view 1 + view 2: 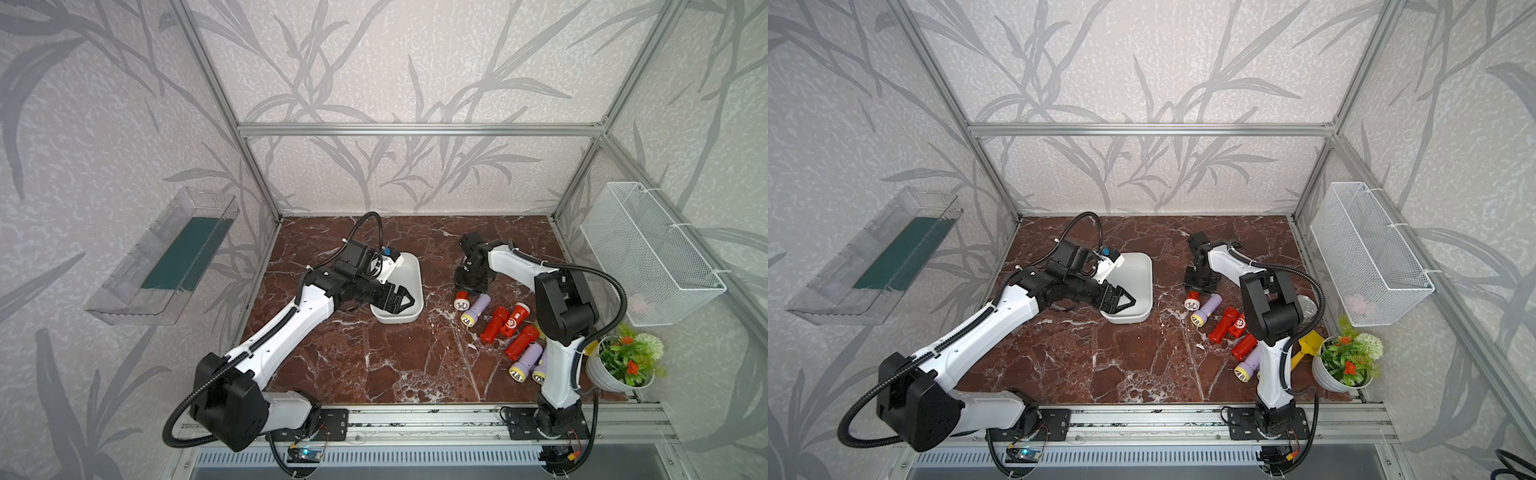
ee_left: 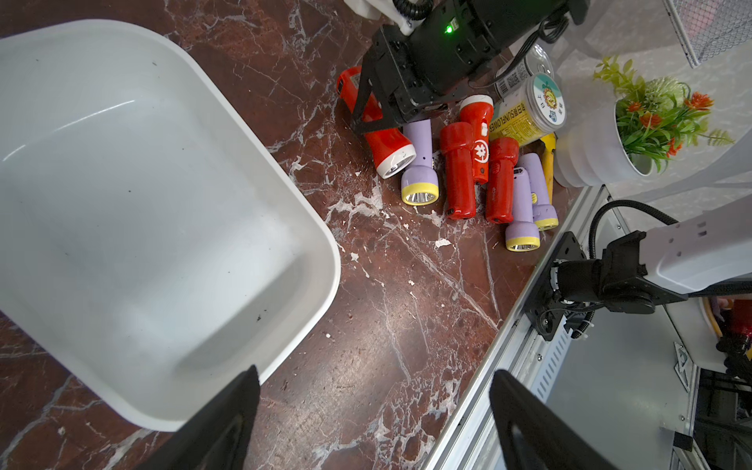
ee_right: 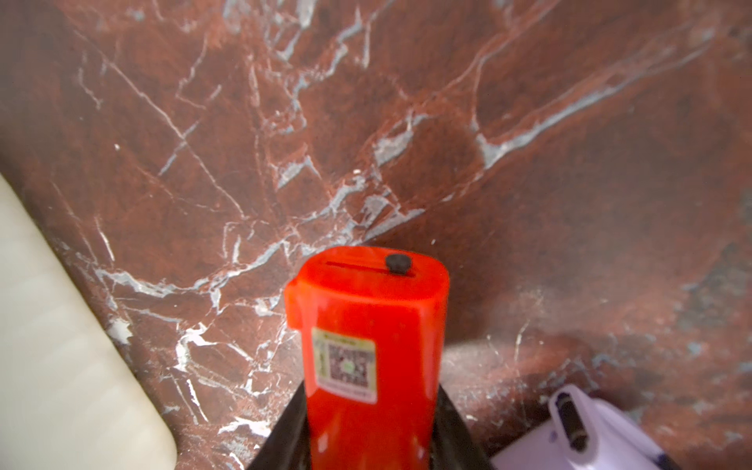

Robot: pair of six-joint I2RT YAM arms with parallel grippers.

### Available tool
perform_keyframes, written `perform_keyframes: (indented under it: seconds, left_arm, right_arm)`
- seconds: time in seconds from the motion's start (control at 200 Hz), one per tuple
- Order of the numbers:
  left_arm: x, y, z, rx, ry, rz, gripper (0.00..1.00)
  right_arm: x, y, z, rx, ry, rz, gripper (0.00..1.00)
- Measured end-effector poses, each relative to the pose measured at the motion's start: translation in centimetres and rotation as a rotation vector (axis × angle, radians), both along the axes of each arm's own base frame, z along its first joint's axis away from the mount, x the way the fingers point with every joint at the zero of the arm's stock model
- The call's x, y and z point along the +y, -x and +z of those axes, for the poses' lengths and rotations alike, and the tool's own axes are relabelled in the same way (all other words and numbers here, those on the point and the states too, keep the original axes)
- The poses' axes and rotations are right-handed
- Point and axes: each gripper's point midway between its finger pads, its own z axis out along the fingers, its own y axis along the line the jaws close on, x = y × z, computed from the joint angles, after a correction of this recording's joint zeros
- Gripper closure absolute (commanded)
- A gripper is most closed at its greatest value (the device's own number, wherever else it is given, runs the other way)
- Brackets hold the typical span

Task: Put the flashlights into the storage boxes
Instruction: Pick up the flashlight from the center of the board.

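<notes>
Straddling a red flashlight [image 3: 366,325], the right hand [image 3: 368,441] grips it.

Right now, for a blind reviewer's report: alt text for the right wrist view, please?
A red flashlight, QR sticker on its body, is gripped by the right tool, red marble table behind it. A white storage box and a lavender flashlight show at the edges.

grey leaf-patterned wallpaper [image 1: 374,62], aluminium frame [image 1: 415,129], red-brown marble tabletop [image 1: 374,353] with white veins
</notes>
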Motion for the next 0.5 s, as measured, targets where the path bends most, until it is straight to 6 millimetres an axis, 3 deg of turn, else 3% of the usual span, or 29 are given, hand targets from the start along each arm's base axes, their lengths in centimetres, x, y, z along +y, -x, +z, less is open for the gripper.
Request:
perform_keyframes:
  seconds: [0.5]
  left_arm:
    - [-2.7,-2.6,-0.7,-0.044,-0.013,-0.033,0.09]
  right_arm:
    - [1.4,-0.6,2.9,-0.031,-0.053,0.019,0.61]
